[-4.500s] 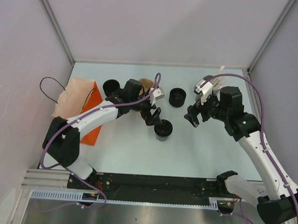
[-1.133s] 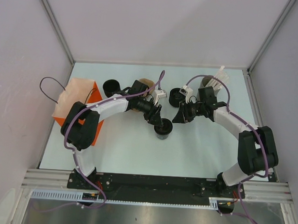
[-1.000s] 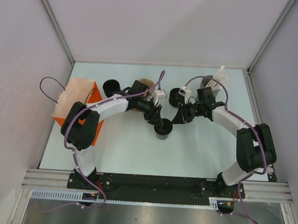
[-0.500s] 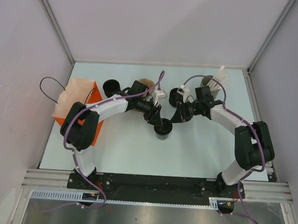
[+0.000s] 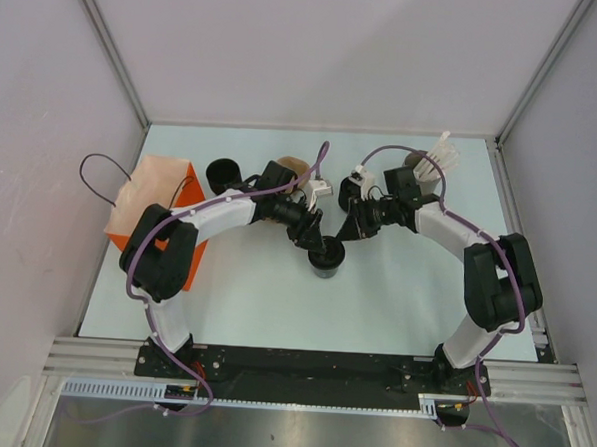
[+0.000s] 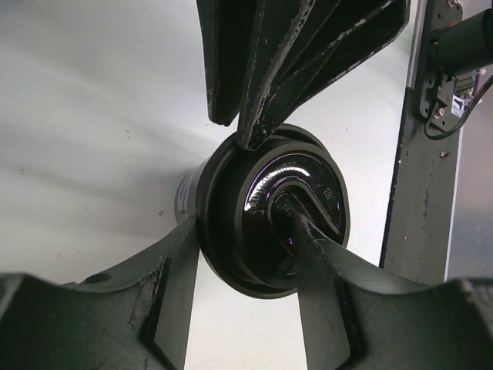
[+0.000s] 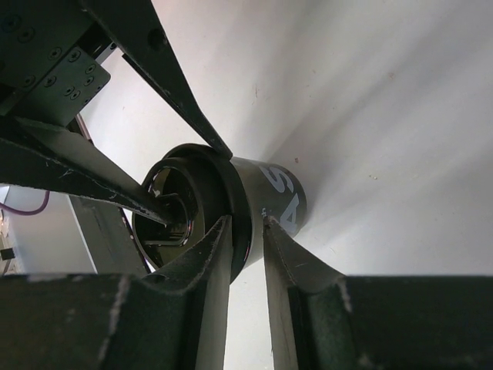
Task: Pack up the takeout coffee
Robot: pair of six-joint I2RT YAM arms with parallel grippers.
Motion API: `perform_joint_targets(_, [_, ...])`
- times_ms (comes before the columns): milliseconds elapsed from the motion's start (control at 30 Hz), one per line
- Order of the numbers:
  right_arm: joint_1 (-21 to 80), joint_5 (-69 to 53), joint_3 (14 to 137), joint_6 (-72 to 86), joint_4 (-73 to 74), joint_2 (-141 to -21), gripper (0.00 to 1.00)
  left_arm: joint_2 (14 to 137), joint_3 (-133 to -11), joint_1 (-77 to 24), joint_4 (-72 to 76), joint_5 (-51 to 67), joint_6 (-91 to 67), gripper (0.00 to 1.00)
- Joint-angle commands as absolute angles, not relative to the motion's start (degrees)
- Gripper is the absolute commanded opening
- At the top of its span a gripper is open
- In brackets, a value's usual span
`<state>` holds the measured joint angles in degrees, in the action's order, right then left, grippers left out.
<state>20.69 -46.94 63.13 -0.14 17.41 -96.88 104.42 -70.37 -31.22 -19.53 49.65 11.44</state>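
The takeout coffee (image 5: 327, 260), a small black cup with a black lid, is at the middle of the table. My left gripper (image 5: 318, 241) is shut on its lid. In the left wrist view one finger (image 6: 181, 262) presses the outside of the rim and the other rests in the lid's recess, on the cup (image 6: 266, 231). My right gripper (image 5: 346, 232) comes in from the right and pinches the lid's rim. In the right wrist view its narrow jaws (image 7: 246, 223) hold the rim, one tip on the lid and one on the cup wall (image 7: 281, 196).
An orange paper bag (image 5: 161, 202) lies at the left. A black cup (image 5: 221, 172) stands beside it. Another black cup (image 5: 348, 189) sits partly behind my right arm. A brown pulp carrier (image 5: 293, 167) is behind my left wrist. The cylinder of white sticks (image 5: 430, 160) stands at the back right.
My right gripper has moved left from beside the rear cup to the takeout coffee and narrowed onto its lid rim. The left gripper has come down and narrowed, and the cup has stayed put.
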Motion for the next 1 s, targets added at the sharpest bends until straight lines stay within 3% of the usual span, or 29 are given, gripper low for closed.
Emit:
perform_joint_targets(0, [22.85,-41.32,63.99,-1.84,19.25,-99.31,0.26,106.61,-66.89,-31.38,-22.59,37.71,17.23,0.53])
perform_joint_targets(967, [28.21,-27.33,58.81,-11.51,25.75,-99.23,0.23,105.29,-64.69,-32.08,-24.08,31.73,19.86,0.49])
